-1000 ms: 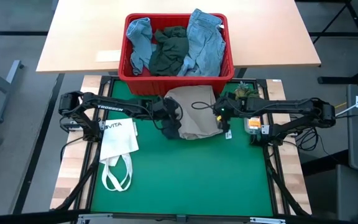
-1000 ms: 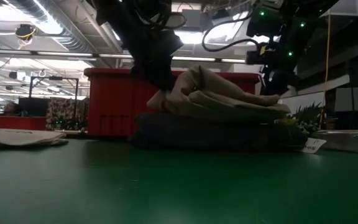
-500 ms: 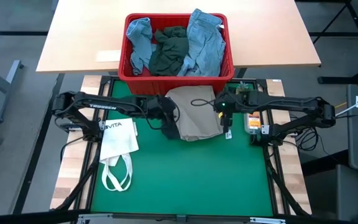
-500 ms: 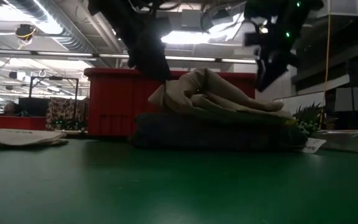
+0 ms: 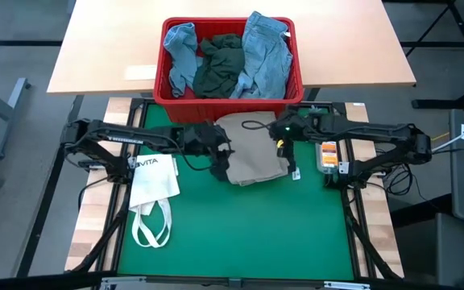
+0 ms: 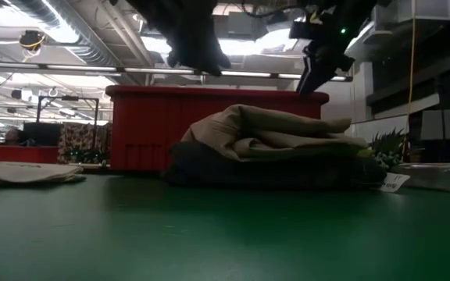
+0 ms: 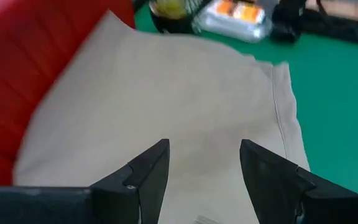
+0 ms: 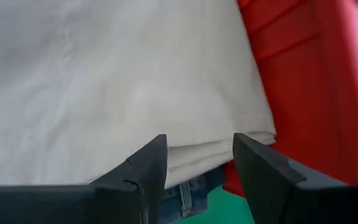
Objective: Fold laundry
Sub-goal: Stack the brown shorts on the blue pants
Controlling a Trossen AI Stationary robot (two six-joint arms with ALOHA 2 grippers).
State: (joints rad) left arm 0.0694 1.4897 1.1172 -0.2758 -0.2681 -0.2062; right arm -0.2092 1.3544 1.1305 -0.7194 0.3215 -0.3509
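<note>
beige garment (image 6: 276, 134) folded atop dark garment (image 6: 272, 169) | red bin (image 6: 143, 129) behind

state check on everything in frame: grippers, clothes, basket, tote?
left gripper: open, empty, above the beige garment
right gripper: open, empty, above the same garment
beige garment: folded, lying on a dark folded piece
dark folded piece: flat on the mat, under the beige one
red basket: holds unfolded clothes
tote bag: lying flat

A beige garment (image 5: 252, 147) is seen folded over dark navy jeans (image 6: 272, 172) on the green mat (image 5: 240, 234). Light blue pieces (image 5: 264, 52) and a dark green-grey piece (image 5: 218, 63) are held in the red basket (image 5: 228, 103). Black lettering is shown on the white tote bag (image 5: 153, 181).
</note>
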